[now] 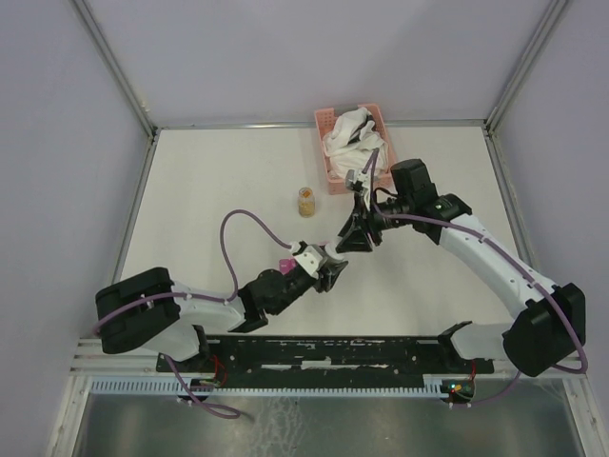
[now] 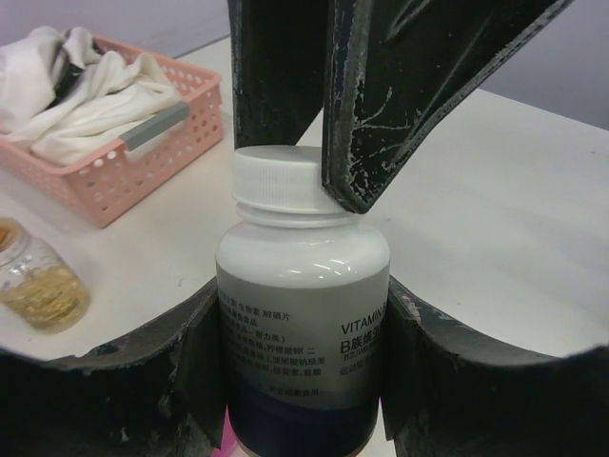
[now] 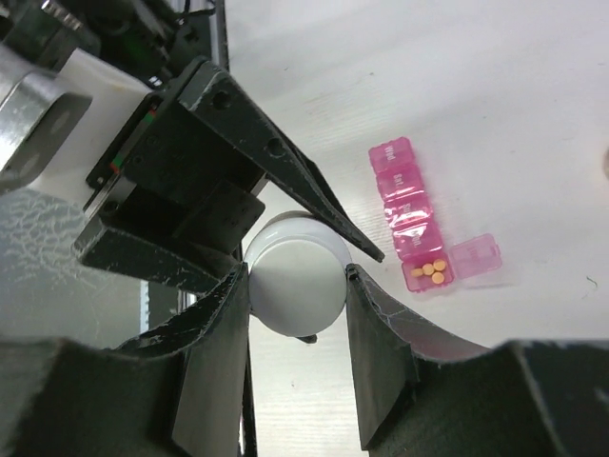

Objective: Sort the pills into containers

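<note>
- Pillbox lies on the table, its end lid open over orange pills, near both jaws and touched by neither.
- Bottle: the left jaws clamp its body and the right jaws pinch its cap.
- The step looks like uncapping. Next calls for twisting the cap off against a firm left grip.

Mid-table is obstructed: the left gripper clamps the white bottle, the right gripper pinches its cap from above, and the pill-box strip, one lid open, lies just beside them. The basket and amber jar stand along the far side. The table lies open at far left and near right.
</note>
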